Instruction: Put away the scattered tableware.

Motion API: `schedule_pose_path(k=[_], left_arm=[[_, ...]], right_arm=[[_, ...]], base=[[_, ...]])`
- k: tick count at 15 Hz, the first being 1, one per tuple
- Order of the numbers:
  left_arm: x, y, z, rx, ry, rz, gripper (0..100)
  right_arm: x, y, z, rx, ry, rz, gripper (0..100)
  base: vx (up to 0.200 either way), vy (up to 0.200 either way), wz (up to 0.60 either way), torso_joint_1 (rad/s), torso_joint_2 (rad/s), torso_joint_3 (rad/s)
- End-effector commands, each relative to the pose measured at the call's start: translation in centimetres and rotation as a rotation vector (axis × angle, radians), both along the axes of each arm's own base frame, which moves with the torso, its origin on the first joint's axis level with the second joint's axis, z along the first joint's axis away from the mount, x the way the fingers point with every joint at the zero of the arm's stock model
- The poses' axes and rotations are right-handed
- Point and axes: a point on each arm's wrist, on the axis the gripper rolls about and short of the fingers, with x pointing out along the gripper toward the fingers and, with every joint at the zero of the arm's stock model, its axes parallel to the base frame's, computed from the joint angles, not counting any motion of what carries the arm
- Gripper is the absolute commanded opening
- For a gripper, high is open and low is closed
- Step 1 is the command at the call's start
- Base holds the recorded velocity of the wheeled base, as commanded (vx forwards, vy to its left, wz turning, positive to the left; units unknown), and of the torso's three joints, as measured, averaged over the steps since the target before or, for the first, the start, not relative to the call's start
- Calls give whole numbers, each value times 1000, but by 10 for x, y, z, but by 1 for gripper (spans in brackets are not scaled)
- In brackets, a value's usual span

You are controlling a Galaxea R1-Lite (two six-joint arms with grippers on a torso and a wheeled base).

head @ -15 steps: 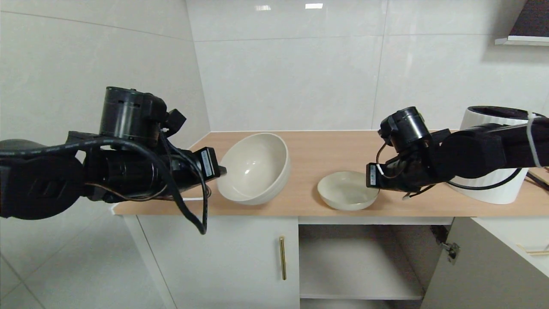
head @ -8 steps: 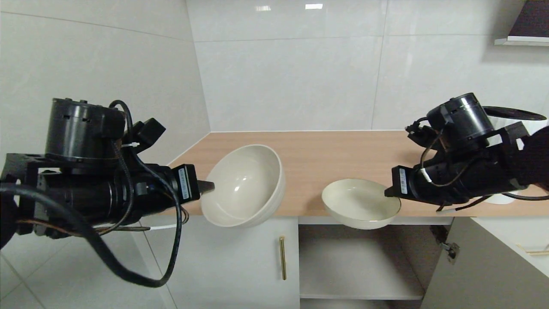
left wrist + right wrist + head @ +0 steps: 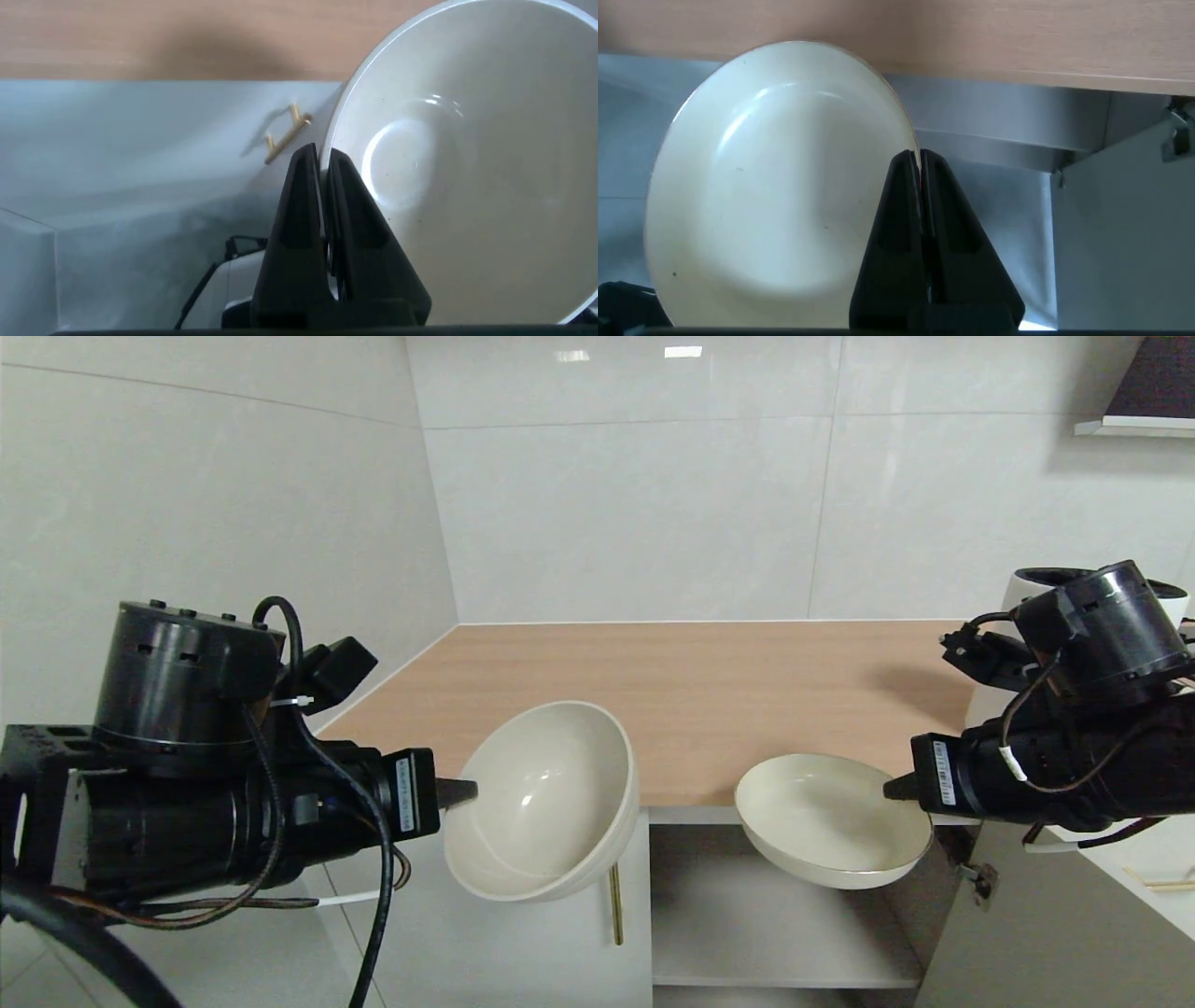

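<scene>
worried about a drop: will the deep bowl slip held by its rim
The deep bowl looks glossy and glazed, so probably slippery. The left gripper pinches only its rim, so it may pivot. It hangs tilted, clear of the counter; likely breakable if dropped.

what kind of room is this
Probably a kitchen: a wood counter over white cabinets, tiled walls, plus a deep bowl and a shallow bowl.
</scene>
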Motion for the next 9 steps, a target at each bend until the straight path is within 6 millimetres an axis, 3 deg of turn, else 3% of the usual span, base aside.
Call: schedule_pose_path(k=[1,8,9], left_arm=[[3,-3,-5,9,20,-5,0],[8,-7,-13,24,49,-7,0],[8,-7,-14,25,50,-8,0]], right_arm=[[0,0,0,-1,0,1,0],[4,2,-6,-22,16,13,0],[4,2,-7,-22,18,12,0]], base=[[-200,0,0,2,7,2],[-200,0,0,1,4,4],[0,0,0,0,0,0]])
